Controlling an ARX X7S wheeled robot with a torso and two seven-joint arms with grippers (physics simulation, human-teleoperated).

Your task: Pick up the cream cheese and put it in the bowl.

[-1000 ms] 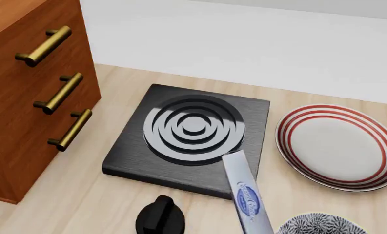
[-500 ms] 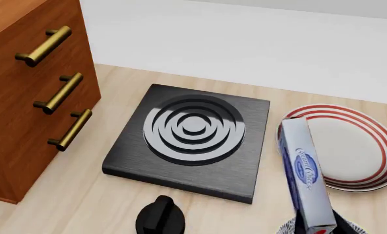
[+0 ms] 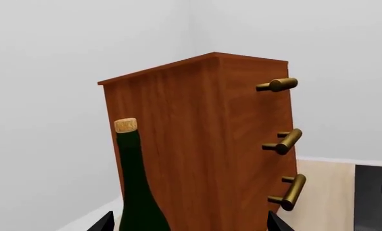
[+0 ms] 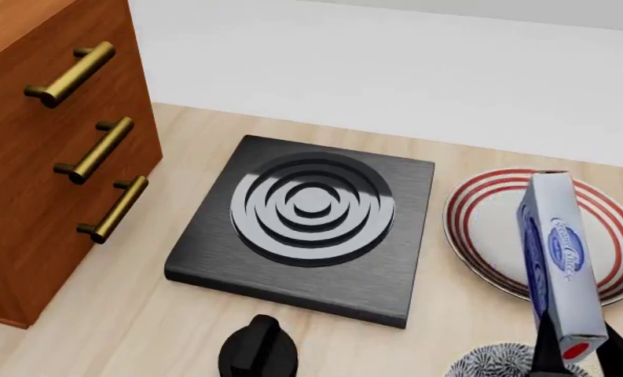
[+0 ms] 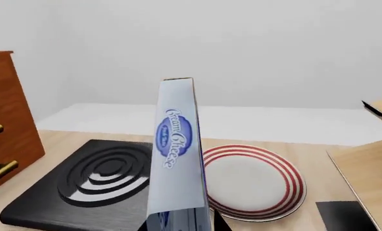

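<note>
1. Up in the head view, the cream cheese [image 4: 561,263] stands on end in the air near the worktop's right side, its long axis close to upright and leaning a little, red patch lowest. The right tool [image 4: 589,355] clamps that lower end; only two dark finger parts show at the picture's bottom edge, the rest is cut off. The bowl [image 4: 505,360] sits directly below and slightly left of the box, at the worktop's near edge, and only a sliver of its patterned rim is visible. Behind the box lies the red-ringed plate [image 4: 479,224]; the black burner slab [image 4: 306,228] occupies the middle of the worktop, the wooden drawer cabinet [image 4: 49,157] its left side, and a black knob [image 4: 257,349] sits at the near edge.

2. From the left wrist view, only the cabinet [image 3: 204,144] and a dark green corked bottle [image 3: 134,187] are plain. Two dark tips at the lower edge are probably the left tool, but I cannot tell whether it is released or clenched. It looks far from the box, so the right arm has the job.

3. From the right wrist view, the box [image 5: 177,154] rises straight out of the tool, logo facing the camera, with the plate [image 5: 287,178] and burner [image 5: 75,192] beyond. The bowl is not visible here, so judging the drop depends on the head view: the box likely needs to move slightly toward the near edge and down.
</note>
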